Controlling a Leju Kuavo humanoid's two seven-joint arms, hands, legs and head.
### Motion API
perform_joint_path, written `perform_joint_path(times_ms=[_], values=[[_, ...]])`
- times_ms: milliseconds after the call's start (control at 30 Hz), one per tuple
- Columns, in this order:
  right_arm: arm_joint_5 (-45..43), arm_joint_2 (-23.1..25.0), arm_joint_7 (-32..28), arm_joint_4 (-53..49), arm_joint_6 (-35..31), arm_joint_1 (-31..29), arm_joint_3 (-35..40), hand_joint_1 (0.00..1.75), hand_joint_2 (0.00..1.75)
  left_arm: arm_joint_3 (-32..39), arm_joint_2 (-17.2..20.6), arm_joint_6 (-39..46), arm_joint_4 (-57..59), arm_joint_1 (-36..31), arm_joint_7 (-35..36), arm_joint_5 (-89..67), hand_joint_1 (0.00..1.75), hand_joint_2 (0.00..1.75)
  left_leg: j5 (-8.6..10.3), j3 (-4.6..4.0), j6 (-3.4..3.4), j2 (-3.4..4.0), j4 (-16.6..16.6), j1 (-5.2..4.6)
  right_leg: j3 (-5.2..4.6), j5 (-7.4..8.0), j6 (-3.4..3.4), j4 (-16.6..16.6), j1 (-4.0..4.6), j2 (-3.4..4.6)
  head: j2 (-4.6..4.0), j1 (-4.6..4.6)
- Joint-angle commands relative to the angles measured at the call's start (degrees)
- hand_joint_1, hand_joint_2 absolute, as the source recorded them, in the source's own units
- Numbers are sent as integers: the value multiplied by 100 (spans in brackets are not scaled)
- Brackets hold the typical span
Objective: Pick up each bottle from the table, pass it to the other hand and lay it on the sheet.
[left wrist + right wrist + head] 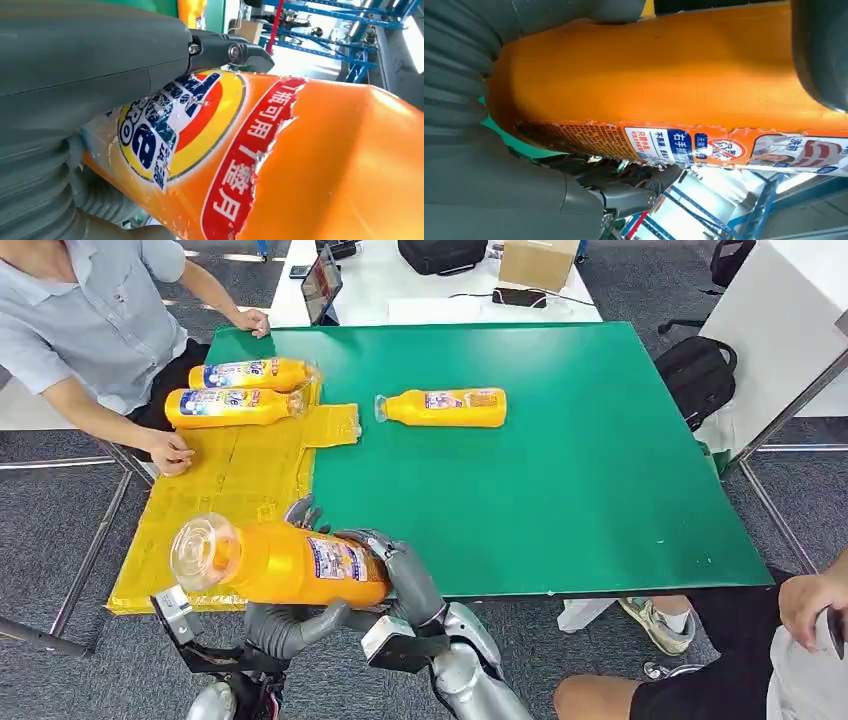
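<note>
Green table ahead; both hands, left hand and right hand, gripping orange bottle. Best releasing right only once left holds firmly.

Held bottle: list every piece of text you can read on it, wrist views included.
Held bottle, red band, left wrist view: "一瓶可用1整月".
Round logo: large blue letters, cut off by the left hand; not readable whole.
Blue patch, right wrist view: "右手".
Remaining label print: too small.
Bottles on the sheet: blurred.
</note>
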Motion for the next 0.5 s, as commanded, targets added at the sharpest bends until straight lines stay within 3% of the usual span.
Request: perform_joint_path(times_ms=[33,100,333,400,433,467,500], values=[[137,-69,96,900,-49,68,459,166,175,-43,162,-76,290,-242,-28,275,175,175,1,13,-3,-3,-7,3,15,0,-6,-9,4,-5,0,0],[195,-91,142,996,-138,89,473,159,175,3,166,-99,342,-240,-29,276,175,175,1,22,-4,-5,-13,7,27,1,-9,-17,8,-8,0,0],[202,-136,157,1036,-160,151,426,171,175,113,138,-80,500,-200,0,342,175,175,2,26,-5,-15,-16,8,33,-2,-11,-21,9,-19,0,0],[231,-138,219,1022,-172,195,388,161,175,173,105,-106,633,-188,113,473,175,175,1,15,-3,-10,-9,5,19,-2,-7,-13,6,-14,0,0],[240,-141,234,1021,-206,211,357,145,175,192,107,-86,681,-176,130,457,175,175,1,23,-5,-14,-13,8,29,-2,-11,-19,9,-19,0,0],[239,-140,249,1014,-233,221,326,49,175,203,95,-64,728,-185,141,444,175,175,1,21,-4,-12,-12,6,26,-2,-9,-17,7,-16,0,0],[239,-121,272,984,-303,242,264,0,175,249,74,-21,763,-176,170,445,175,175,2,21,-4,-13,-13,5,25,-2,-8,-16,5,-16,0,0]])
